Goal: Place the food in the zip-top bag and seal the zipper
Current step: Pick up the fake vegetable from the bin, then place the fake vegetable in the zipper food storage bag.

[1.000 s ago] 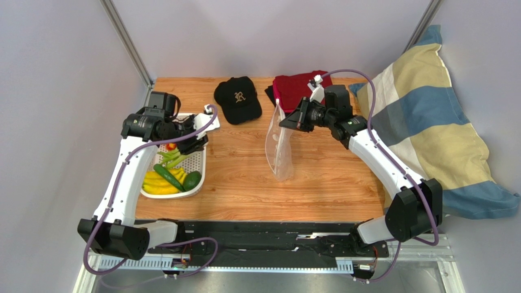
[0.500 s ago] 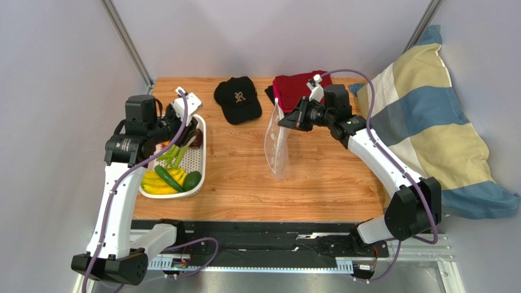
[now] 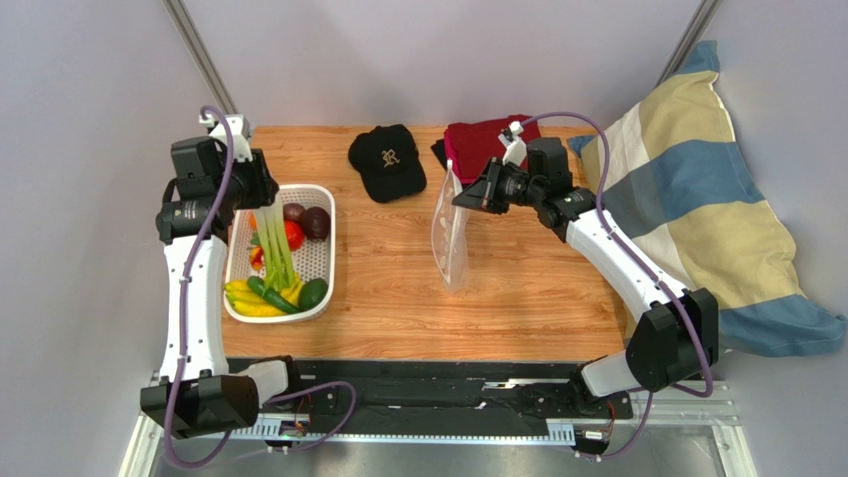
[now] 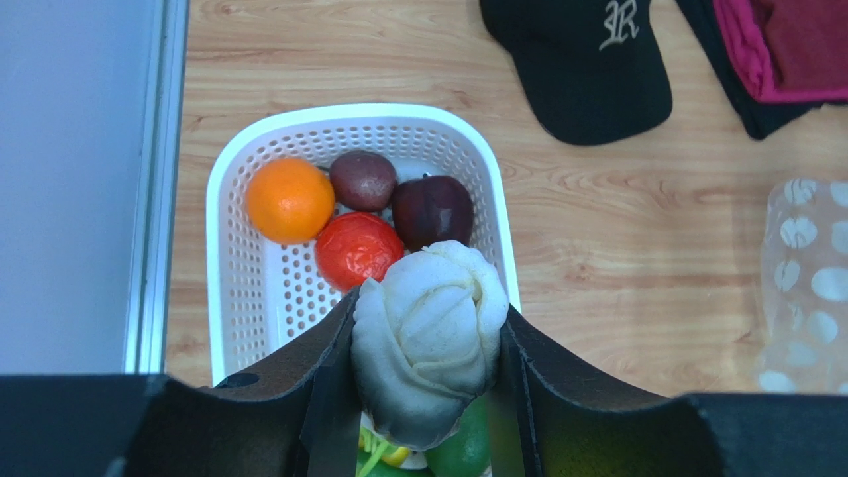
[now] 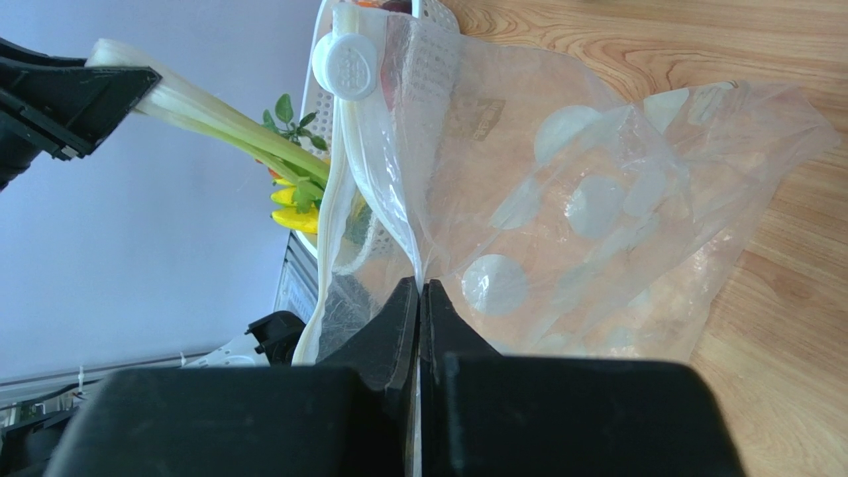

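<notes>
Wooden table point(image 3: 398, 298) against pale grey walls point(image 3: 448, 60), evenly lit.

Basket point(image 3: 333, 248) left on table point(image 3: 398, 303), stalk point(image 3: 272, 243) above it; cap point(image 3: 386, 164) behind; bag point(image 3: 453, 243) centre-right; pillow point(image 3: 697, 209) far right.

1 white perforated basket point(image 4: 212, 248), 1 orange point(image 4: 289, 200), 1 red round fruit point(image 4: 358, 248), 2 dark purple round fruits point(image 4: 432, 210), 1 pale green-white stalk point(image 4: 428, 338) are showing. Also showing: 1 clear dotted plastic bag point(image 3: 453, 238) & 1 blk cap point(image 3: 387, 164).

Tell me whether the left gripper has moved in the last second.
Yes. The left gripper, shut on the stalk, has swung from the white basket's right rim to its far-left corner, lifting the stalk so it hangs above the basket.
</notes>
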Controlling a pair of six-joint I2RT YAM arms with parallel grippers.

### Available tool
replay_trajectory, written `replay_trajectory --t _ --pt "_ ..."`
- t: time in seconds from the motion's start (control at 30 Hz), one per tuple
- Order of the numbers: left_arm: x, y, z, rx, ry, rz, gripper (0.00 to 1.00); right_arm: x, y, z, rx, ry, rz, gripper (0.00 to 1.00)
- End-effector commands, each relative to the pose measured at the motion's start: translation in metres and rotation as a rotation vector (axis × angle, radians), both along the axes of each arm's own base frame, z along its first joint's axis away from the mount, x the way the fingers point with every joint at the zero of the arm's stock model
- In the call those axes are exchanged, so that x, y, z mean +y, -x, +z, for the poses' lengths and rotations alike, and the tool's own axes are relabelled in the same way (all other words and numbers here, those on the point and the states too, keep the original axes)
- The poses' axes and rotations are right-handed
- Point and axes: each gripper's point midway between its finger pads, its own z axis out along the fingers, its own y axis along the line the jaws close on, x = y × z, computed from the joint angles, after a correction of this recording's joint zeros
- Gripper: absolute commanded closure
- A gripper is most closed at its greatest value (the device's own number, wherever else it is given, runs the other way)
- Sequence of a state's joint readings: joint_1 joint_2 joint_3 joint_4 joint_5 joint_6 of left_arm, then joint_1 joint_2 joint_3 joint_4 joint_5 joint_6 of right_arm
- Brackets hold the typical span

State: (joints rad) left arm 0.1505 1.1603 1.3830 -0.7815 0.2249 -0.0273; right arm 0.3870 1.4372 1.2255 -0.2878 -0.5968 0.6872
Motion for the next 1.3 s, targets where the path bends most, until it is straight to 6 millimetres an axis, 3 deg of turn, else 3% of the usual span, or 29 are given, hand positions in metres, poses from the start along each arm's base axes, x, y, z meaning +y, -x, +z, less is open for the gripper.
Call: replay_trajectory --t 0.0,0.03,0.07,0.13,0.17,0.2,0.3,0.4,0.47,0.67,0.73,0.87,1.0,1.13,1.27 --pt "-0.009 -0.002 0.046 -0.179 0.120 -0.014 0.97 0.003 0.006 0.025 -0.091 -0.020 0.029 1.00" --pt "-0.014 0.005 0.058 -0.228 0.122 -0.043 0.91 0.002 0.006 0.025 -0.095 -0.016 0.028 1.00" --pt "-0.020 0.009 0.054 -0.237 0.132 -0.070 0.89 0.002 0.007 0.024 -0.096 -0.014 0.029 1.00" --pt "-0.023 0.016 0.070 -0.330 0.102 -0.095 0.87 0.001 0.007 0.023 -0.098 -0.010 0.028 1.00" --pt "-0.021 0.017 0.066 -0.332 0.098 -0.082 0.87 0.001 0.007 0.023 -0.098 -0.009 0.026 1.00" --pt "-0.020 0.019 0.067 -0.337 0.092 -0.079 0.94 0.000 0.006 0.023 -0.100 -0.006 0.026 1.00" --pt "-0.019 0.021 0.080 -0.363 0.077 -0.073 1.00 0.001 0.005 0.023 -0.107 0.000 0.028 1.00" --pt "-0.025 0.023 0.118 -0.476 0.063 -0.115 1.00 0.002 0.001 0.024 -0.114 -0.004 0.022 1.00" --pt "-0.042 0.031 0.143 -0.533 0.091 -0.205 1.00 0.007 0.001 0.030 -0.121 -0.041 0.033 1.00" --pt "-0.088 0.047 0.193 -0.564 0.321 -0.421 1.00 0.025 -0.009 0.046 -0.089 -0.160 0.042 1.00" --pt "-0.102 0.053 0.209 -0.591 0.381 -0.508 1.00 0.029 -0.009 0.041 -0.052 -0.175 0.041 1.00" --pt "-0.134 0.070 0.239 -0.649 0.455 -0.665 1.00 0.033 -0.012 0.008 -0.009 -0.107 0.042 1.00" --pt "-0.170 0.081 0.251 -0.651 0.532 -0.811 1.00 0.032 -0.015 -0.023 0.033 -0.053 0.031 1.00" --pt "-0.202 0.100 0.262 -0.648 0.579 -0.940 1.00 0.037 -0.014 -0.029 0.026 -0.037 0.048 1.00" --pt "-0.218 0.109 0.275 -0.679 0.572 -1.017 1.00 0.039 -0.014 -0.028 0.008 -0.019 0.060 1.00"
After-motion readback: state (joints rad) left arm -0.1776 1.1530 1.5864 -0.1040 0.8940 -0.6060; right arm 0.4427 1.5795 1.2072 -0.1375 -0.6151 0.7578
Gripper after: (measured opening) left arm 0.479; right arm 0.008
